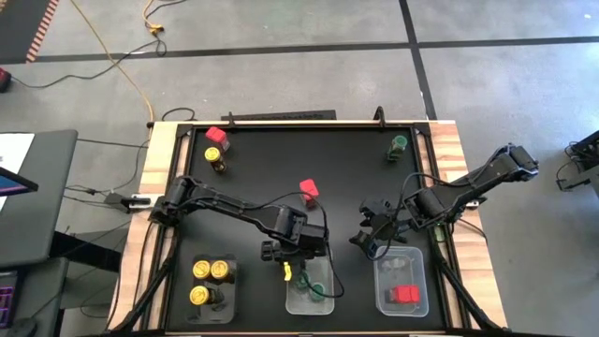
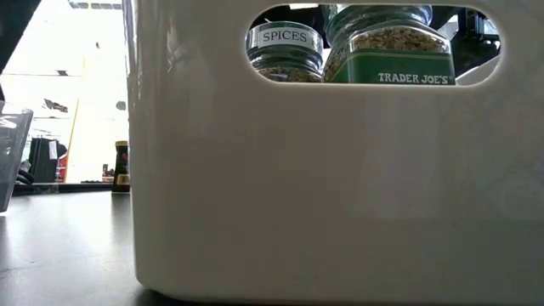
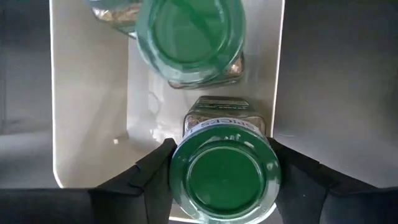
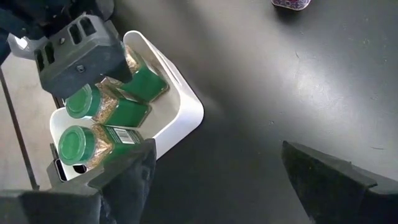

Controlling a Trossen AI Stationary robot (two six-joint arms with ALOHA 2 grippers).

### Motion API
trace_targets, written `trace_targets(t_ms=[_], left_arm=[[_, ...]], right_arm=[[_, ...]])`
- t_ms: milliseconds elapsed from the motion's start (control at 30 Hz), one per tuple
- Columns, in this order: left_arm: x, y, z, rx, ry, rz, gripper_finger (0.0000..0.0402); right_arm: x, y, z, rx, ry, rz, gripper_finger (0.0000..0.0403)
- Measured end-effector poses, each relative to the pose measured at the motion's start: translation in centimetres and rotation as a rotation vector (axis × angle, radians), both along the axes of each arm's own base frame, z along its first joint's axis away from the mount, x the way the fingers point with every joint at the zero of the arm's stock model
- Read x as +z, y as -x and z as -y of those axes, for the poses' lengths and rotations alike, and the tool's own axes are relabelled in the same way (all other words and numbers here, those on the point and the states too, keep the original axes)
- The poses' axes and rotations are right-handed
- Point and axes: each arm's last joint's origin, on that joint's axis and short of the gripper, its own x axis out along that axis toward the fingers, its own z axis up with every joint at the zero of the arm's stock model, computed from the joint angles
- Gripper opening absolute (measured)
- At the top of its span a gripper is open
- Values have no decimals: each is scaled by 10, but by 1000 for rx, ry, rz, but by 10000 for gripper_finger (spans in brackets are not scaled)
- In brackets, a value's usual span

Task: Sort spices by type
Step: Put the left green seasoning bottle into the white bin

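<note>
Along the near edge of the black table (image 1: 356, 159) stand three trays. The left tray (image 1: 208, 314) holds three jars with yellow lids (image 1: 211, 271), two side by side at its far end and one nearer.

The middle tray (image 1: 304, 301) holds jars with green lids: the right wrist view shows three (image 4: 78, 146), close together. The left gripper (image 1: 298, 255) hangs over the far end of this tray. In its own wrist view its dark fingers (image 3: 146, 180) sit on either side of one green-lidded jar (image 3: 224, 177) and seem to touch it, pinching it lightly if at all; another green lid (image 3: 189, 37) stands just beyond in the same tray (image 3: 87, 106). From table height, the white tray wall (image 2: 297, 187) fills the view, and two jars (image 2: 387, 47) show through its handle slot.

The right tray (image 1: 393, 304) holds one red-lidded jar.

The right gripper (image 1: 372, 236) hovers just beyond the right tray, its fingers (image 4: 323, 177) spread wide with only bare table between them.

Farther back, one red-lidded jar (image 1: 308, 192) stands near the table's middle. At the far left stand another red-lidded jar (image 1: 216, 137) and a yellow-lidded jar (image 1: 215, 160), close together. At the far right a lone green-lidded jar (image 1: 399, 144) stands well apart from the rest.
</note>
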Motion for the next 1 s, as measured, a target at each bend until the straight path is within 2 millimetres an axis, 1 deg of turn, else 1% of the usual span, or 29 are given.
trace_targets(t_ms=[200,400,1000], left_arm=[[0,-1,0,7,3,5,223],[2,-5,0,62,20,36,225],[1,-4,0,46,11,30,226]], right_arm=[[0,0,0,0,0,0,373],[0,0,0,0,0,0,373],[0,0,0,-1,0,0,373]])
